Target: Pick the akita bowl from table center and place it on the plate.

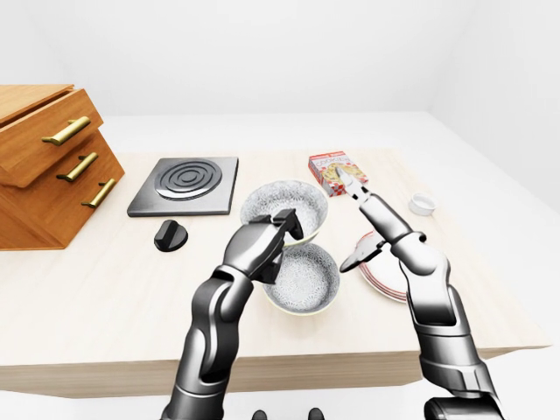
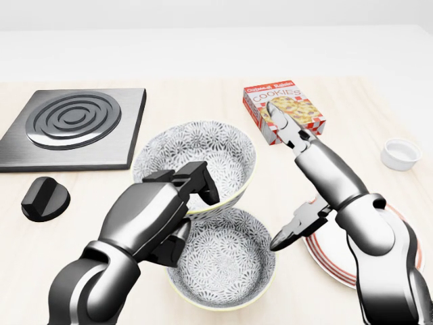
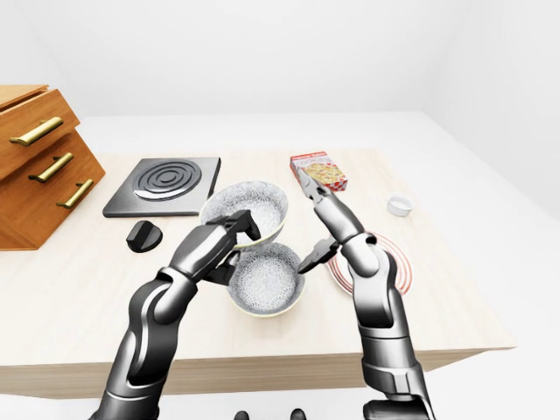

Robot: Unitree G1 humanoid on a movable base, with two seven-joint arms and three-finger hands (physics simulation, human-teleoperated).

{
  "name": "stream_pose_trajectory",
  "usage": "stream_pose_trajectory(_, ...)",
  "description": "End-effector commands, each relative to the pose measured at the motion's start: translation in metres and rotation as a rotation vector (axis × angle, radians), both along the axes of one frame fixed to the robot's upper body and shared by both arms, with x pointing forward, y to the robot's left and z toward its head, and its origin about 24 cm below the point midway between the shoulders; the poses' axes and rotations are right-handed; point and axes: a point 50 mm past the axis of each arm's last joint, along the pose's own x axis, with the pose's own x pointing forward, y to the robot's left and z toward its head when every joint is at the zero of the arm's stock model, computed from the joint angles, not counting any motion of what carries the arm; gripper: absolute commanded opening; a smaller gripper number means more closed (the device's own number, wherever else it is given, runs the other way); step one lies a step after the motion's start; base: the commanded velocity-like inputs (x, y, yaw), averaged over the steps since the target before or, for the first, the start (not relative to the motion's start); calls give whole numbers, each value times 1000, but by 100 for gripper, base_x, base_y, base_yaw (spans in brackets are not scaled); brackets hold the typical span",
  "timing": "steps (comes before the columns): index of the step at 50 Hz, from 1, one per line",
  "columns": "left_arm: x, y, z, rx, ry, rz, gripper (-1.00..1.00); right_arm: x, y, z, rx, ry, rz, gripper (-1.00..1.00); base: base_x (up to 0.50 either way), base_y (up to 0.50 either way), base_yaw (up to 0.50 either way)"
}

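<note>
Two grey-white patterned bowls sit near the table's middle. The upper bowl (image 2: 196,152) has my left hand (image 2: 193,208) shut on its near rim, fingers curled inside and thumb outside. It overlaps the lower bowl (image 2: 226,267) and looks slightly raised and tilted. A white plate with red rings (image 2: 338,267) lies to the right of the lower bowl, partly hidden by my right forearm. Above the plate's left edge my right hand (image 2: 287,183) is open and holds nothing, its long finger stretched toward the cookie box and its thumb by the lower bowl's rim.
In the left-eye view a black hob plate (image 1: 185,184) and a black knob (image 1: 171,235) lie left of the bowls. A wooden drawer chest (image 1: 44,166) stands at the far left. A cookies box (image 2: 284,112) and a small white cup (image 2: 400,152) sit upper right.
</note>
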Motion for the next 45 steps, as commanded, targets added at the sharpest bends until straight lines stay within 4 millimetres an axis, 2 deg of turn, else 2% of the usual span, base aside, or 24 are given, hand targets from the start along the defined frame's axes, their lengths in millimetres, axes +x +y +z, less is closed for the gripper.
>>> stream_pose_trajectory(1,-11,-9,7,58,-44,-15,-100,14,17,3,-96,17,30,100,0,0,0)
stream_pose_trajectory(11,-11,-11,-1,63,-25,-26,-100,13,35,5,-124,5,66,100,0,0,0)
stream_pose_trajectory(31,-11,-12,3,63,-30,-32,-100,9,35,-7,-152,53,66,96,0,0,0)
stream_pose_trajectory(32,-10,-12,3,64,-30,-32,-100,9,34,-8,-152,55,65,77,0,0,0)
stream_pose_trajectory(33,-10,-11,3,64,-30,-31,-100,9,34,-8,-151,55,63,47,0,0,0)
stream_pose_trajectory(34,-10,-11,3,64,-31,-31,-100,9,34,-8,-152,56,63,30,0,0,0)
stream_pose_trajectory(35,-10,-11,4,64,-32,-30,-100,10,34,-8,-151,56,64,-7,0,0,0)
stream_pose_trajectory(36,-10,-11,4,64,-33,-30,-100,10,34,-8,-151,55,64,-30,0,0,0)
stream_pose_trajectory(37,-11,-11,4,64,-33,-30,-100,10,34,-8,-151,55,64,-32,0,0,0)
stream_pose_trajectory(38,-12,-12,4,65,-34,-30,-100,10,34,-8,-152,56,63,-67,0,0,0)
stream_pose_trajectory(42,-12,-12,5,64,-35,-30,-100,13,35,-7,-153,53,60,-100,0,0,0)
stream_pose_trajectory(45,-11,-12,5,64,-36,-30,-100,16,37,-7,-154,52,61,-100,0,0,0)
